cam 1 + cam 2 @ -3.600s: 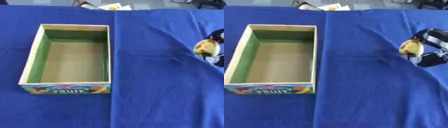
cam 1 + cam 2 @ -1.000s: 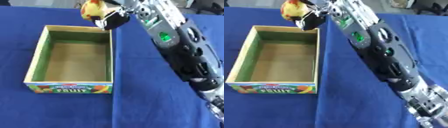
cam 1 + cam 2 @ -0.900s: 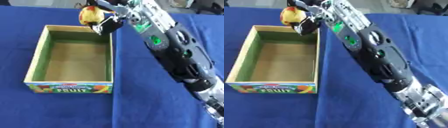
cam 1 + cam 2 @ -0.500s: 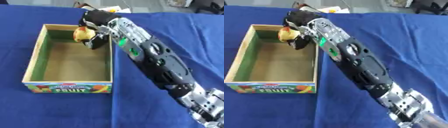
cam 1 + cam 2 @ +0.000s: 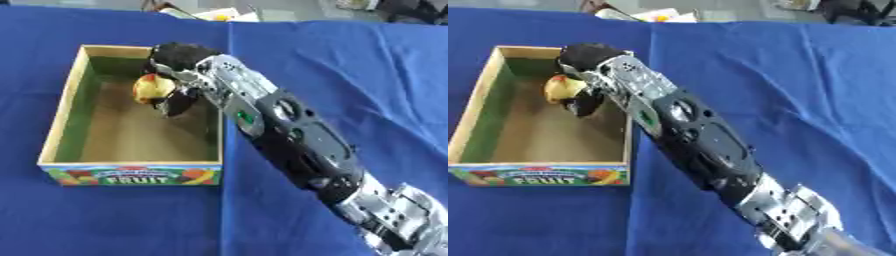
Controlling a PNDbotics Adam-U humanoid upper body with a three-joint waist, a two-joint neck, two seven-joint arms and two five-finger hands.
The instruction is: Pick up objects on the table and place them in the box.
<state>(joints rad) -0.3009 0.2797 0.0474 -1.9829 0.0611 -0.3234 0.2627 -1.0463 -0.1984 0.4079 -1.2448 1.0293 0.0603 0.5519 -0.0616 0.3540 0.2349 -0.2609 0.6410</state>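
1. Reaching across the blue cloth [image 5: 350,75] from the lower right, my right hand [image 5: 175,82] sits inside the wooden box [image 5: 63,117], near its far end.
2. I see its fingers curled round a yellow and red fruit [image 5: 152,87], held above the box floor.
3. I read "FRUIT" on the box's painted front panel [image 5: 131,176].
4. My left hand is out of sight.

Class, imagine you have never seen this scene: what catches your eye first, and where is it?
The long black and silver right arm, crossing the blue tablecloth from the lower right. Next, the right hand inside the far end of the wooden fruit box, fingers curled round a yellow and red fruit.
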